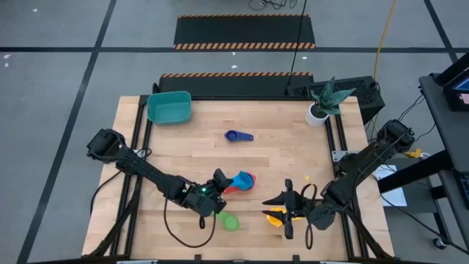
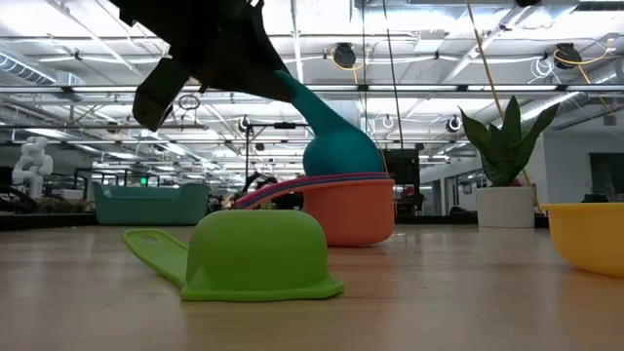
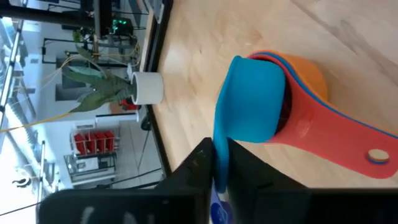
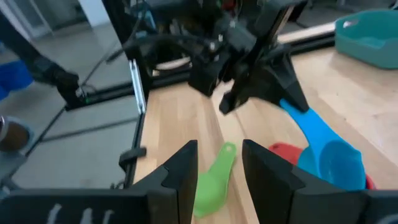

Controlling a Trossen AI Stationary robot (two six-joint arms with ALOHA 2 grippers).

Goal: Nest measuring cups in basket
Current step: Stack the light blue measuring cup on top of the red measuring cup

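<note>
My left gripper (image 1: pixel 218 181) pinches the flat handle of the light blue cup (image 1: pixel 241 180); in the left wrist view its fingers (image 3: pixel 205 163) sit pressed on either side of that handle. The bowl of the cup hangs just ahead of the fingertips, resting in the stack of cups (image 2: pixel 346 205) directly in front of the gripper. That stack holds an orange cup (image 3: pixel 311 78) at the bottom, with a red handle (image 3: pixel 339 143) and a thin blue rim showing between it and the light blue one. Just beside the gripper, toward the table's near edge, the green cup (image 1: pixel 230 221) lies upside down, touching nothing else.

My right gripper (image 1: pixel 287 214) waits off to the side of the left one, fingers (image 4: pixel 180 171) spread apart with nothing between them; the yellow cup (image 1: pixel 275 217) lies on the table well below it. Farther out from both grippers, toward the far side, the dark blue cup (image 1: pixel 238 136) lies alone on the table (image 1: pixel 278 158). The basket (image 1: pixel 170 107) stands at the far left corner, well apart from the left gripper, and from above I see nothing in it. A potted plant (image 1: pixel 326 103) stands at the far right corner.

The low view shows the green cup's overturned dome, which the overhead also shows. The right wrist view shows the left gripper's hold from the front.
</note>
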